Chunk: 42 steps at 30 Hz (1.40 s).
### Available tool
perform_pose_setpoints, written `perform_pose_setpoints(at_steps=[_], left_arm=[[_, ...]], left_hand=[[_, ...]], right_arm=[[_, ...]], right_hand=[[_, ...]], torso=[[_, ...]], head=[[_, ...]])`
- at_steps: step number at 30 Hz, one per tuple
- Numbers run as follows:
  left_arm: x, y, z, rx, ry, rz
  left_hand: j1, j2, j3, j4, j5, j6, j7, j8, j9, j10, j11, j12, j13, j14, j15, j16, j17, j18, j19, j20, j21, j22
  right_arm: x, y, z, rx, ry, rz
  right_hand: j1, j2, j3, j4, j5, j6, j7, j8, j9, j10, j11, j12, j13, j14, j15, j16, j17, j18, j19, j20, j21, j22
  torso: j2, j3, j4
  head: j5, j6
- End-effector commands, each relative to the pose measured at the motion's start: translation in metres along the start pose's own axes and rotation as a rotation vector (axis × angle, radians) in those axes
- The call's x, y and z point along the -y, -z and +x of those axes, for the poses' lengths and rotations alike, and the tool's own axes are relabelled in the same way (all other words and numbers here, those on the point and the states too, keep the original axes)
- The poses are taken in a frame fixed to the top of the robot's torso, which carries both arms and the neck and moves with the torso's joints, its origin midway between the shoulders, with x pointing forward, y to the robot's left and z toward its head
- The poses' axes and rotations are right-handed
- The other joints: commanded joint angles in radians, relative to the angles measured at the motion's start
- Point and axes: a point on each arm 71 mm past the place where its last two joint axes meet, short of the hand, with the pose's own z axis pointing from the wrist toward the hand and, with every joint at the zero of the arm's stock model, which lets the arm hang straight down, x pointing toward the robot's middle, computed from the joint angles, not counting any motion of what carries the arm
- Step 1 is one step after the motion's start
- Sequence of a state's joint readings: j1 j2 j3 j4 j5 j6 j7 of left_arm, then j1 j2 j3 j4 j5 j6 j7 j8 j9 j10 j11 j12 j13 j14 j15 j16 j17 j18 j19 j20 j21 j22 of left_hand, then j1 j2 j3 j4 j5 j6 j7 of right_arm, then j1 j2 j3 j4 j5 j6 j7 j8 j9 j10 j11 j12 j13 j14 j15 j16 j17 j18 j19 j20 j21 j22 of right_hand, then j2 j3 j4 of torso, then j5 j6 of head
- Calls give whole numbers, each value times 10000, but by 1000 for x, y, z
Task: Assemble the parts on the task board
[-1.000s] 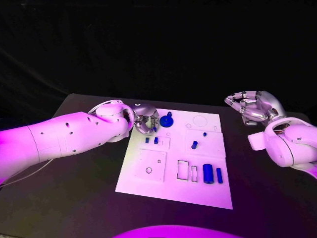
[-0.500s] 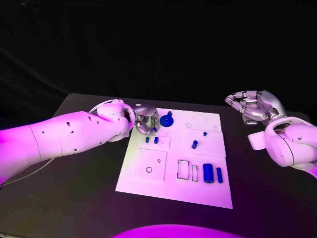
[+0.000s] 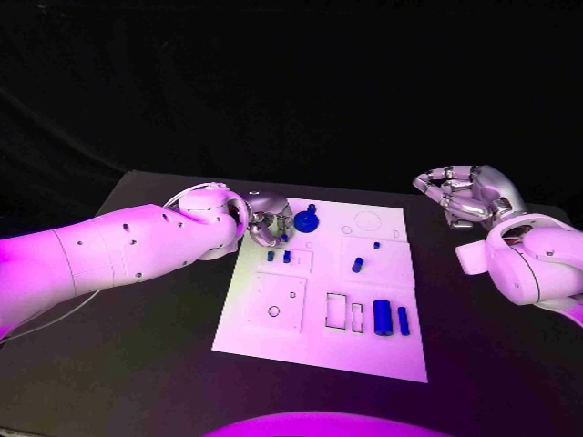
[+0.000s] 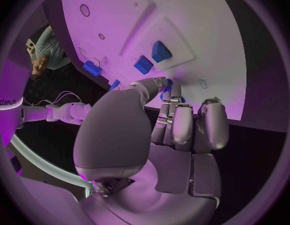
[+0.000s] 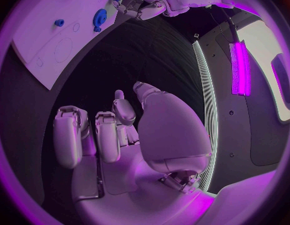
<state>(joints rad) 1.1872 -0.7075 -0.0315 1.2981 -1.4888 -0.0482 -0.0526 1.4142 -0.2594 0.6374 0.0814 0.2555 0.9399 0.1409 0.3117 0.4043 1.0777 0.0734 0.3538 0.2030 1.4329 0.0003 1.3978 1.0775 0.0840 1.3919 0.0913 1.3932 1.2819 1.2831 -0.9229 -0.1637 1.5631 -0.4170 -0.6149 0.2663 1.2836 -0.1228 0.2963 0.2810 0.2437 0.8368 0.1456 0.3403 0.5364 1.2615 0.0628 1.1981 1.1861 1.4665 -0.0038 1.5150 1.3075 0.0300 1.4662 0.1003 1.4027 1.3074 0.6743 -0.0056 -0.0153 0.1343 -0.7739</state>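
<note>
The white task board (image 3: 311,341) lies in the middle of the table. My left hand (image 3: 267,224) is over its far left corner, thumb and fingers slightly open above a small blue part (image 3: 282,237); the left wrist view shows that part (image 4: 168,83) beyond the thumb tip. A blue gear (image 3: 305,221) stands just right of the hand. Two short blue pegs (image 3: 280,257) sit below it, another peg (image 3: 357,266) is mid-board, and two blue cylinders (image 3: 393,318) lie near the right side. My right hand (image 3: 460,197) hovers off the board's far right corner, fingers curled, holding nothing.
The board has unfilled round outlines (image 3: 368,221) at the far right and rectangular slots (image 3: 336,310) near the cylinders. Bare black table (image 3: 148,346) surrounds it. The right wrist view shows the board (image 5: 45,40) and gear (image 5: 100,17) far ahead of the right hand (image 5: 120,135).
</note>
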Motion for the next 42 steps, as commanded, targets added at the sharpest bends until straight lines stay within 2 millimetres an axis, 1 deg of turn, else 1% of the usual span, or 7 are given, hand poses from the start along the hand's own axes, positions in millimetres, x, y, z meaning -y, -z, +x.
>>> perform_pose_setpoints(at_steps=[1, 4, 26, 31, 32, 33, 42], left_arm=[[1, 0, 2, -167, 115, 78], [1, 0, 1, -116, 133, 62], [-5, 1, 0, -22, 146, -147], [-9, 5, -2, 269, 152, -309], [-10, 6, -3, 349, 166, -328], [-12, 7, -4, 452, 197, -350], [-31, 23, -17, 1363, 1633, -510]], left_hand=[[-196, -61, -63, 29, -46, -160, 39, -136, -42, -35, 55, -114, -31, -33, 35, -50, -57, -105, -46, 22, -77, -48], [-286, -154, -55, 54, -39, -532, 90, -416, -152, -169, 97, -311, -90, -59, 66, -61, -129, -96, -72, 54, -111, -89], [-411, -252, -109, 86, -31, -751, 169, -630, -236, -407, 208, -556, -148, -124, 160, -102, -321, -64, -154, 135, -214, -230], [-580, -311, -463, 53, -37, -1022, 105, -823, -305, -824, 318, -748, -202, -202, 258, -152, -515, -17, -270, 219, -363, -428], [-580, -311, -463, 53, -37, -1022, 105, -823, -305, -824, 318, -748, -202, -202, 258, -152, -515, -17, -270, 219, -363, -428], [-604, -306, -563, 47, -35, -1119, 88, -882, -326, -921, 337, -783, -212, -208, 279, -152, -535, -11, -283, 236, -385, -457], [-463, -116, -1083, 122, 24, -1164, 185, -954, -341, -1246, 409, -812, -250, -416, 335, -348, -1096, 177, -750, 312, -1017, -1316]], right_arm=[[-1, 0, 1, -61, 32, -130], [-1, 0, 1, -58, 35, -128], [1, -1, 0, -104, 55, -28], [4, -2, -2, -296, 378, 78], [4, -2, -2, -388, 480, 103], [5, -3, -2, -505, 629, 133], [10, -5, 2, -1963, 3030, 3]], right_hand=[[66, 22, 9, -4, 50, -15, 2, 62, -7, 86, -5, 53, 9, 669, -57, -66, 1150, 129, 99, -38, -49, 1633], [66, 21, 8, -4, 51, -14, 1, 65, -8, 90, -7, 49, 4, 669, -58, -68, 1149, 129, 99, -39, -53, 1631], [63, -8, -8, -1, 48, -45, 3, 62, -21, -85, -8, -198, -255, 646, -64, -116, 1054, 161, 34, -45, -196, 1552], [99, -57, 6, 2, 35, -159, 19, 70, -33, -1301, 22, -1871, -1869, 402, -57, -547, 265, 374, -459, -42, -1167, 1004], [261, -121, 106, -52, -5, -233, 42, 79, -32, -2411, 27, -3527, -3326, 206, -55, -920, -329, 511, -777, -50, -1833, 622], [414, -173, 209, -113, -25, -258, 58, 87, -32, -2567, 15, -4035, -3716, 161, -64, -1049, -504, 538, -842, -49, -2020, 512], [1439, -761, 1640, -693, 16, 64, 196, -286, -348, -2446, 202, -7638, -6764, 273, 52, -1164, -503, 516, -640, 26, -2147, 439]], torso=[[2, 1, 1], [-1, 1, -1], [-2, -3, -8], [-4, -6, -3], [-6, -7, -1], [-6, -8, 0], [-10, 4, -6]], head=[[1, -5], [0, -10], [-3, -5], [-15, -1], [-13, -4], [-11, -4], [-43, 10]])
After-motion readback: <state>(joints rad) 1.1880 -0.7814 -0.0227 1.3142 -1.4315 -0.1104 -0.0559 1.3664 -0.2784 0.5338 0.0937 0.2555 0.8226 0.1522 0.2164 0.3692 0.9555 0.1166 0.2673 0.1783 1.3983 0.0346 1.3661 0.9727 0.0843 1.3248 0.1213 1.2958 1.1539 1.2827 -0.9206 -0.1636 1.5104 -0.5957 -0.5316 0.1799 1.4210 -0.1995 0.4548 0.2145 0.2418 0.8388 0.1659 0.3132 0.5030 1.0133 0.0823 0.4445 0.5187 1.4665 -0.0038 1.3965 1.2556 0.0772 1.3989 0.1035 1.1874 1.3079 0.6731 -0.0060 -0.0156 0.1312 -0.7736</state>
